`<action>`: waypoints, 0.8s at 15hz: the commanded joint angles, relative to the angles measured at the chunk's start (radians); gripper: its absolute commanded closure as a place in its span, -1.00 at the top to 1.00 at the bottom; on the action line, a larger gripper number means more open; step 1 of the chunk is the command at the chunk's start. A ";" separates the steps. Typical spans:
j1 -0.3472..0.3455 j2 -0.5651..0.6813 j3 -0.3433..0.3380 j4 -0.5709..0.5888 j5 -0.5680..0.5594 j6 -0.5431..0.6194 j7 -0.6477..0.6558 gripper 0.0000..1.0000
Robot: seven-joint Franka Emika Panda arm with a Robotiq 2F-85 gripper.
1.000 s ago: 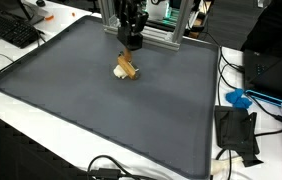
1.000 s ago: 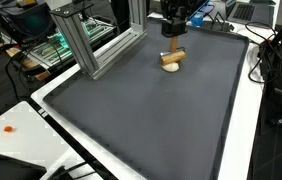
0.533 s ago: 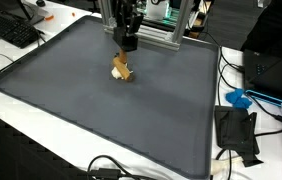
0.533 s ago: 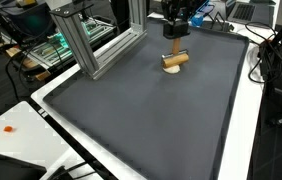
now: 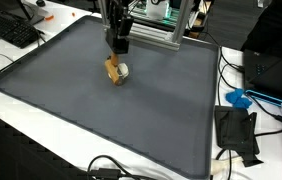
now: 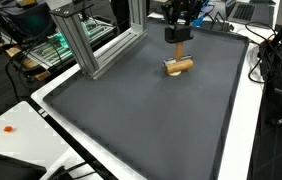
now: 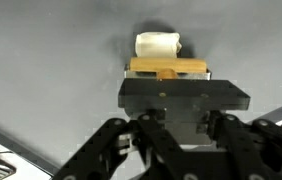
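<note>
A tan wooden roller hangs low over a loose white lump on the dark grey mat (image 5: 81,110), near its far edge. My gripper (image 5: 121,45) is straight above the roller and appears shut on its upper end. It points down in both exterior views (image 6: 179,38), with the roller (image 6: 179,66) level below it. In the wrist view the gripper (image 7: 184,95) shows as a dark bar. The roller (image 7: 168,68) and the white lump (image 7: 158,44) lie just beyond it. The fingertips themselves are hidden.
An aluminium frame (image 5: 156,35) stands at the mat's far edge, close behind the gripper; it also shows in an exterior view (image 6: 81,45). A keyboard (image 5: 11,30), a blue object (image 5: 239,98), a black device (image 5: 236,130) and cables (image 5: 106,168) lie off the mat.
The gripper and the wooden roller have shifted sideways together along the mat's far edge. The roller has also turned, and now lies level.
</note>
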State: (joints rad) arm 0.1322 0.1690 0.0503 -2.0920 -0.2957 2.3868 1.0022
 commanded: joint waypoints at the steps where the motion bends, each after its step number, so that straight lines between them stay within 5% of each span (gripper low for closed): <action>1: 0.001 0.022 -0.001 -0.020 0.045 0.020 -0.030 -0.56; 12: 0.001 0.010 0.021 -0.024 0.237 -0.086 -0.312 -0.56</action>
State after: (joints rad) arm 0.1277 0.1624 0.0523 -2.0888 -0.1337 2.3517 0.7421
